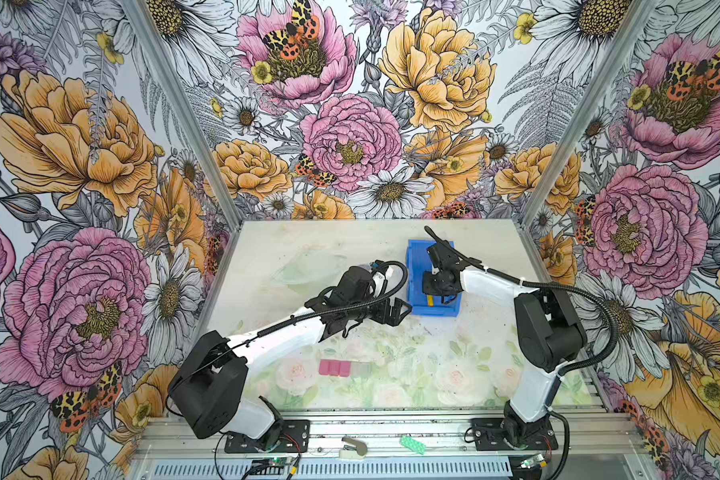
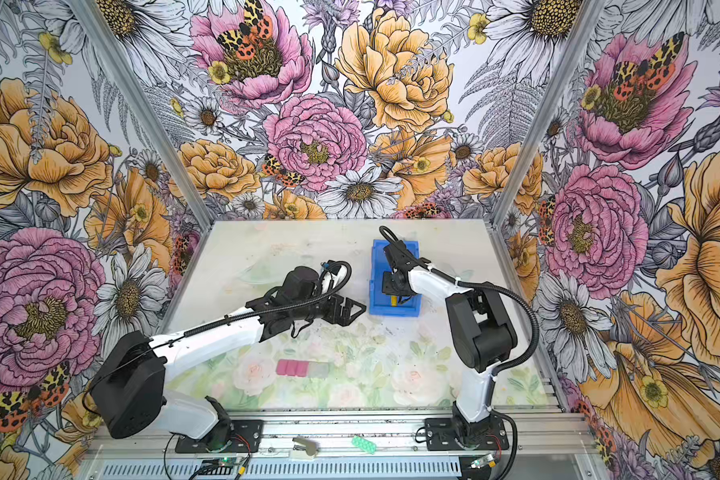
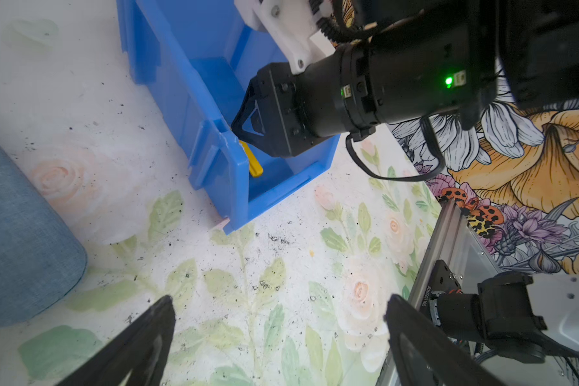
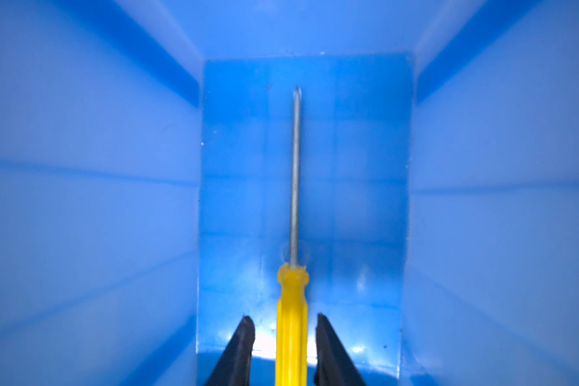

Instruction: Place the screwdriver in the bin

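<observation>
Right gripper [image 4: 283, 316] jaws parted a little, a clear gap each side of the yellow handle that runs between them; neither finger touches it, nothing gripped. The screwdriver [image 4: 294, 217] sits inside the bin [image 4: 81, 200], shaft pointing straight down the long axis toward the far end wall, tip short of it, handle at the low cut-away end. Judged: it lies on the bin floor or just above it; the right wrist view does not settle which. Lengthwise alignment makes sense, since the blue walls close in on both sides and crosswise the tool could catch. The left wrist view shows the butt of the handle [image 3: 255, 167] just inside the lowered front lip, under the right gripper body, and the arm reaches in over the tall right wall and not the cut-away. Left gripper [image 3: 279, 300] jaws wide, empty, hovering over bare table just beside the bin's near corner [image 3: 234, 187], apart from it, likely parked clear of the drop. Placement looks done bar lifting out. Count: one screwdriver, one bin [image 1: 413, 270], two grippers. Also one grey-blue rounded case [image 3: 20, 234] beside the left arm, and one strip of small blocks [image 1: 345, 368] near the front, three pink, the rest pale grey.
</observation>
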Motion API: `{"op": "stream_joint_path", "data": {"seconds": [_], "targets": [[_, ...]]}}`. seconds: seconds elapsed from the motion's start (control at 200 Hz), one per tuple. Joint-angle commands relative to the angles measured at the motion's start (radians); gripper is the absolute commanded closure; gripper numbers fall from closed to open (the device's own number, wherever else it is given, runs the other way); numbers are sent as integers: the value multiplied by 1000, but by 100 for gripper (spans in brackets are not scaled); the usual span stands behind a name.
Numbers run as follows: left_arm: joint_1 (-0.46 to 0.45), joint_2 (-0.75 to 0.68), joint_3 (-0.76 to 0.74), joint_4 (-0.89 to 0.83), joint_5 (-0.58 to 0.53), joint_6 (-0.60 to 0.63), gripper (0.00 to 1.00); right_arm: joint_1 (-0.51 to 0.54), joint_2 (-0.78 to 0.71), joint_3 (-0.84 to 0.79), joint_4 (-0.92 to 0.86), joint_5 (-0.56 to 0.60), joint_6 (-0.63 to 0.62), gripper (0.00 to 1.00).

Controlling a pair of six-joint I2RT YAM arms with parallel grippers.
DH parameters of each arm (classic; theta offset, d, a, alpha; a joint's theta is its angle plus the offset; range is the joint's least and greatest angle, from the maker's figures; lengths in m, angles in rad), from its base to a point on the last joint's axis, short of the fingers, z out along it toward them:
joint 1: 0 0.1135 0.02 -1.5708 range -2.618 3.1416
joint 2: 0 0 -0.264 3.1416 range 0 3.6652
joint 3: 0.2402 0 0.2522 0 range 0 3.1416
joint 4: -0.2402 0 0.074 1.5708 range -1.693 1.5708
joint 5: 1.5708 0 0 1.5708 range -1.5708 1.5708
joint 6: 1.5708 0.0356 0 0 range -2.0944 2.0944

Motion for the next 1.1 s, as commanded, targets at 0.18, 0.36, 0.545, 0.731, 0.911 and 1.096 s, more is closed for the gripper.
{"op": "stream_joint_path", "data": {"seconds": [0.18,0.36,0.545,0.731,0.911,1.096], "targets": [[44,-78,-11,-12,-27,10,1,10,-173,20,27,34,-12,46],[85,-159,-31,-96,-204,41,2,20,-345,-52,26,72,-33,34],[227,-252,-97,-145,-249,85,1,20,-588,-196,24,140,-86,20],[380,-337,-180,-117,-283,100,1,11,-803,-352,23,249,-92,1],[475,-384,-242,-69,-547,81,1,-12,-907,-481,29,456,-21,1],[564,-360,-333,104,-725,144,1,-84,-874,-600,135,777,85,0]]}}
